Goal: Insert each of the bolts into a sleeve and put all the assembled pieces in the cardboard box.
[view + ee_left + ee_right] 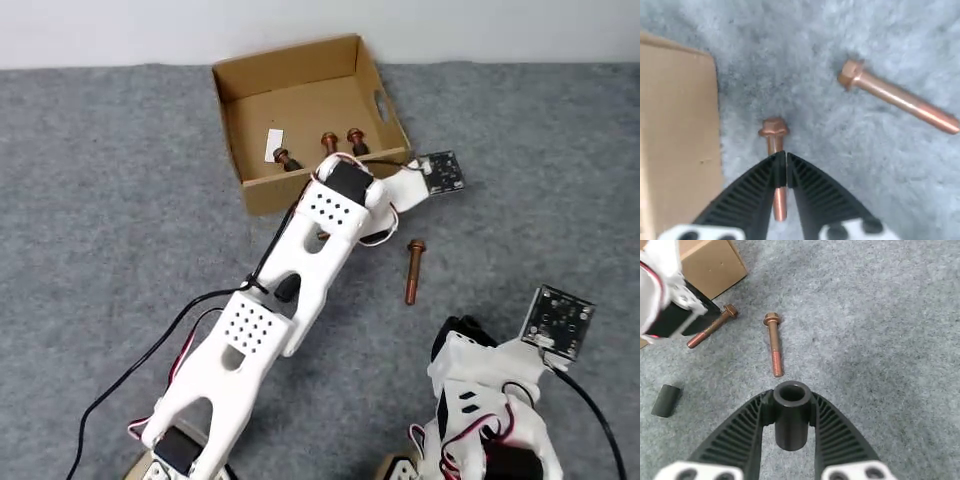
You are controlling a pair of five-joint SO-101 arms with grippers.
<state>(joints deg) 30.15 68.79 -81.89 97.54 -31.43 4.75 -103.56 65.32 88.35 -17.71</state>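
Observation:
My left gripper (pixel 785 159) is shut empty above the shank of a copper bolt (pixel 774 131) just in front of the cardboard box (pixel 675 125); the bolt's head points away from the fingers. A second bolt (pixel 413 270) lies loose on the carpet beside it, also seen in the wrist views (pixel 897 97) (pixel 773 342). My right gripper (pixel 791 399) is shut on an upright black sleeve (pixel 791 420), its bore facing up, a short way from the loose bolt's threaded end. Three assembled pieces (pixel 329 142) stand inside the box (pixel 262 193).
A spare black sleeve (pixel 666 400) lies on the carpet near the left arm (pixel 662 300). The left arm (pixel 300 270) stretches diagonally across the grey carpet to the box front. A white label (pixel 273 145) lies in the box. Open carpet spreads to the right.

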